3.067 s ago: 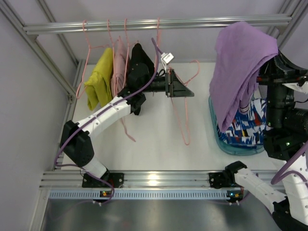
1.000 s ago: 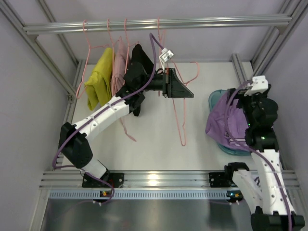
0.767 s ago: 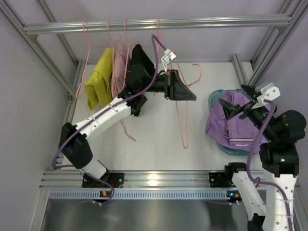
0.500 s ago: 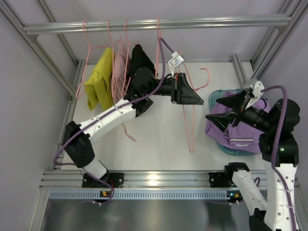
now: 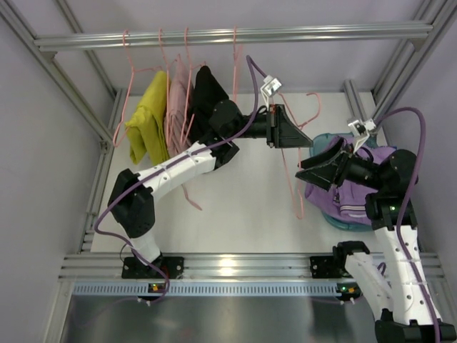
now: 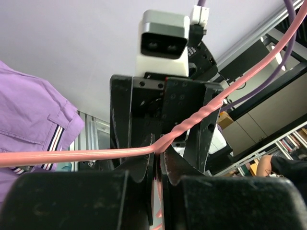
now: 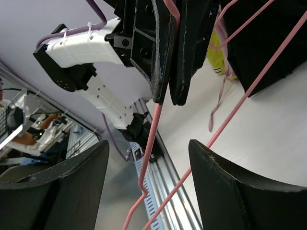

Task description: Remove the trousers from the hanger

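Note:
The purple trousers [image 5: 351, 194] lie bunched in the teal basket [image 5: 318, 147] at the right, off the hanger; they also show at the left of the left wrist view [image 6: 29, 110]. My left gripper [image 5: 296, 137] is shut on the twisted neck of the bare pink hanger [image 5: 295, 191] and holds it in the air; the jaws pinch the wire [image 6: 160, 149]. My right gripper [image 5: 305, 174] is open and faces left, right beside the hanger. Between its fingers [image 7: 81, 191], the hanger wire [image 7: 149, 136] hangs untouched below the left gripper [image 7: 169, 52].
A metal rail [image 5: 235, 34] crosses the back with yellow [image 5: 146, 125], pink [image 5: 175, 100] and black [image 5: 207, 86] garments on pink hangers at its left. Frame posts stand on both sides. The two arms nearly meet above the table's right half.
The right gripper let the trousers drop into the basket and swung left toward the hanger, its jaws narrowing. The left arm carried the bare hanger to the right.

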{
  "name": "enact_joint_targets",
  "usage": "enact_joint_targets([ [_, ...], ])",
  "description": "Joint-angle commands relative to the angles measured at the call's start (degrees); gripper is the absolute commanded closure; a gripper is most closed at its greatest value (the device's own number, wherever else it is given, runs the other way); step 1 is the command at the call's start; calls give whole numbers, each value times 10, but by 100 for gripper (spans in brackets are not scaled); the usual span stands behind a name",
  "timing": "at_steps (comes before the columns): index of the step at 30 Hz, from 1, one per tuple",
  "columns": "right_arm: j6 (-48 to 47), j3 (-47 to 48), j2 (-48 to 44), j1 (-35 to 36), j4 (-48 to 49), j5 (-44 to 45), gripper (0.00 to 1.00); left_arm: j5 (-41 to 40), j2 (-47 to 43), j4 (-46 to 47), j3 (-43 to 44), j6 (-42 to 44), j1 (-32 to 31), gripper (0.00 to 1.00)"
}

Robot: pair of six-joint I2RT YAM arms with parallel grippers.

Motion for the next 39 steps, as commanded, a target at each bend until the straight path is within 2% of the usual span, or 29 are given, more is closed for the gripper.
enact_joint_targets([
  [1,47,-8,9,33,81,5,32,-13,-2,63,29,-3,-3,100],
  [2,47,-13,11,36,78,5,33,-14,-2,63,30,-2,-3,100],
  [5,75,-29,10,43,119,10,45,-12,-2,63,38,3,-3,100],
  [7,89,-35,14,45,158,12,58,-11,-3,63,37,5,-3,100],
  [8,114,-38,18,46,178,11,86,-12,-3,63,36,12,-3,100],
  [9,121,-40,19,47,192,10,97,-15,-4,63,35,19,-3,100],
  [10,122,-39,21,47,195,14,100,-18,-9,54,34,24,-3,100],
  [12,132,-36,23,47,201,14,100,-27,-11,45,35,38,-2,98],
  [13,135,-29,26,47,192,19,100,-29,-16,31,36,42,-1,92],
  [14,135,-22,29,47,183,21,100,-30,-18,25,37,51,0,83],
  [15,139,-15,30,48,183,21,100,-32,-22,18,37,55,4,67],
  [17,146,-9,28,48,180,26,100,-37,-36,-12,36,70,10,50],
  [18,144,-7,27,47,175,27,100,-45,-43,-21,34,77,18,38],
  [21,115,14,16,46,123,48,100,-58,-74,-62,25,113,32,27],
  [22,108,25,11,46,106,59,100,-61,-81,-75,25,124,34,20],
  [25,80,44,-3,42,44,88,100,-78,-118,-117,15,176,40,7],
  [28,47,62,-13,39,-20,128,100,-101,-166,-173,3,258,42,4],
  [30,40,65,0,39,-17,141,100,-139,-194,-213,1,311,49,3],
  [34,72,85,71,40,5,134,100,-162,-212,-256,19,291,95,2],
  [39,32,162,171,71,-62,142,100,-169,-234,-273,30,275,170,1],
])
